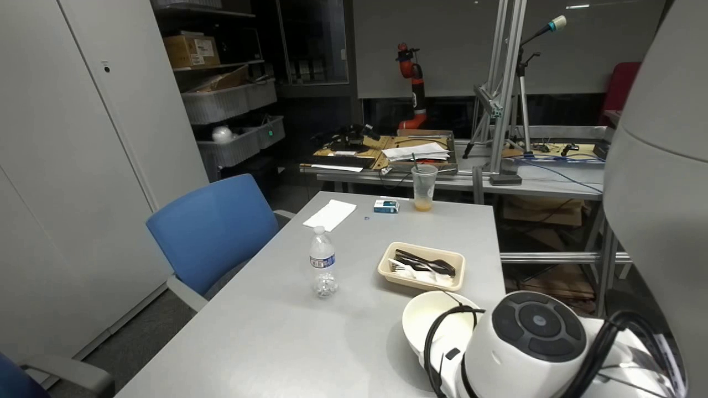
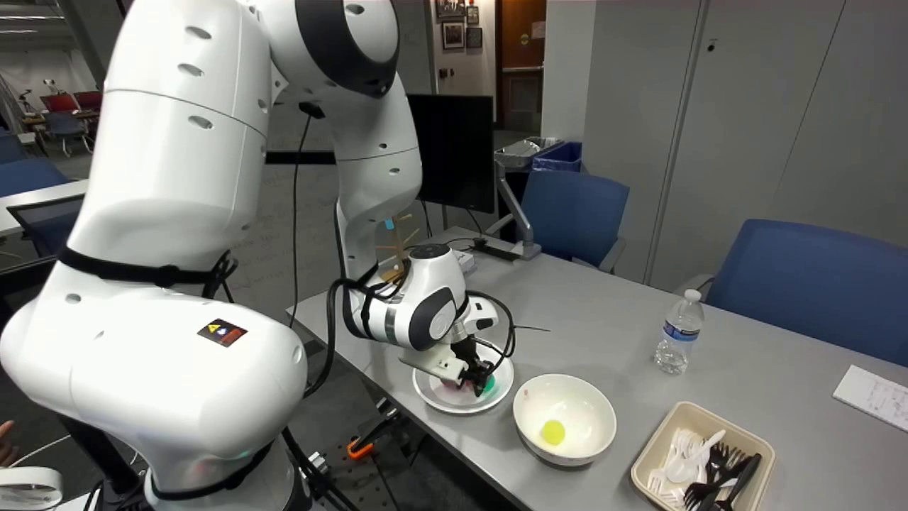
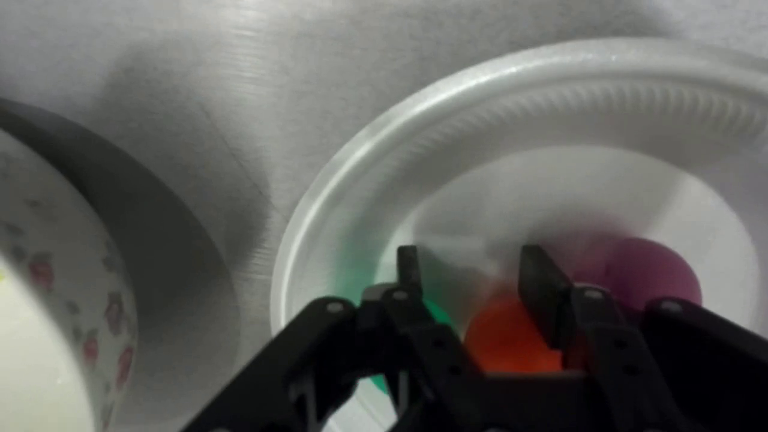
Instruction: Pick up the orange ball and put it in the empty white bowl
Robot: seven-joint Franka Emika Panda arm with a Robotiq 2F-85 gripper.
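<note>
The orange ball (image 3: pixel 510 342) lies on a white plate (image 3: pixel 336 162) in the wrist view, partly hidden by the gripper. My gripper (image 3: pixel 471 270) is open over the plate, and the ball shows between and below its fingers. The right finger covers part of the ball; contact cannot be told. In an exterior view the gripper (image 2: pixel 482 383) reaches down over the plate (image 2: pixel 461 410) and hides the orange ball. The white bowl (image 2: pixel 594 419) stands beside the plate with a yellow ball (image 2: pixel 553 431) in it. Its flowered outer wall shows in the wrist view (image 3: pixel 114 336).
A green ball (image 2: pixel 489 384) and a purple-pink ball (image 3: pixel 654 273) lie on the same plate. A beige tray of cutlery (image 1: pixel 395 282) stands past the bowl. A water bottle (image 1: pixel 322 271), a cup (image 1: pixel 423 188) and papers (image 1: pixel 331 214) are farther along the table.
</note>
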